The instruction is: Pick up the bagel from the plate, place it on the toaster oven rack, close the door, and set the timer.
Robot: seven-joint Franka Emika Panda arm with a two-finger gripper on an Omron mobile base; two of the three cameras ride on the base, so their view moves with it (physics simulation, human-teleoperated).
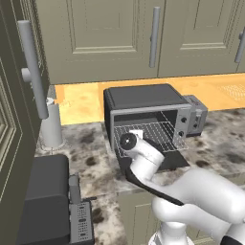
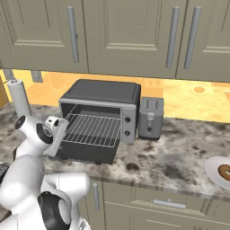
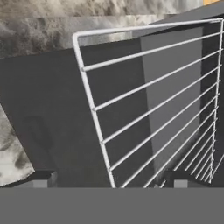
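Oven [image 2: 101,105] door [image 2: 85,153] lies open, rack [image 2: 93,129] pulled out. Gripper [image 3: 111,181] fingers spread wide, empty, above the rack's front corner. Toaster [image 2: 150,118] beside oven; bagel [image 2: 224,171] well apart.

Up top, beige cabinet doors [image 2: 126,31] with long grey handles [image 2: 172,36] line the wall. On the speckled granite counter [image 2: 179,155], a silver two-slot toaster [image 2: 150,118] stands at three o'clock of the oven. A white plate [image 2: 214,171] sits far right. A grey cylinder [image 1: 50,125] stands upright at nine o'clock.
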